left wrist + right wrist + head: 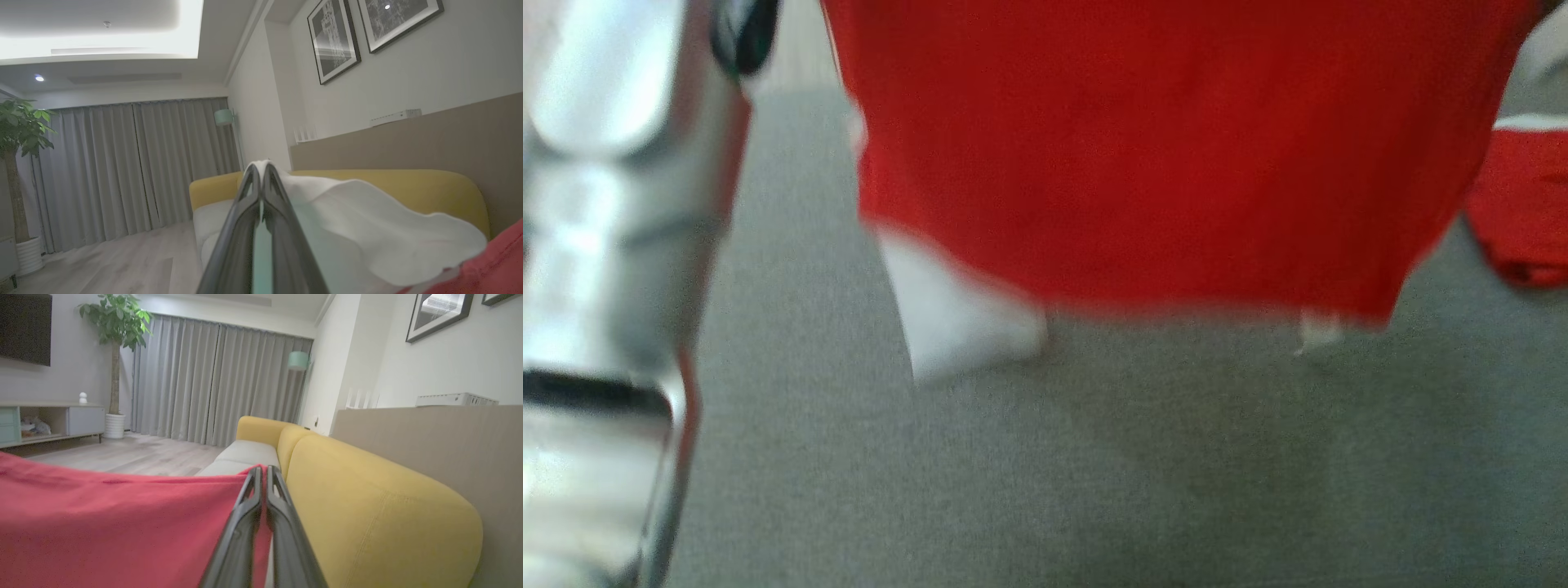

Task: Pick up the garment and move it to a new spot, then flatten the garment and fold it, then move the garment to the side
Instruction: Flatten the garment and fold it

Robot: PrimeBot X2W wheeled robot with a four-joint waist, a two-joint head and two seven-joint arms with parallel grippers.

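Note:
The garment [1160,155] is red with white trim and hangs in the air over a grey cushion, its lower hem blurred. A white panel of it droops at the lower left. My left gripper [261,171] is shut on a white edge of the garment [367,228], which drapes to the right of the fingers. My right gripper [262,471] is shut on a red edge of the garment [122,522], which stretches leftward from the fingers. My pale left forearm [605,286] fills the left side of the head view.
A grey seat surface [1094,474] lies below the hanging cloth. A yellow sofa back [367,514] runs along the right, with a brown wall panel [429,437] behind it. Another red piece with white trim [1523,204] sits at the right edge. Wooden floor, curtains and a potted plant [118,330] lie beyond.

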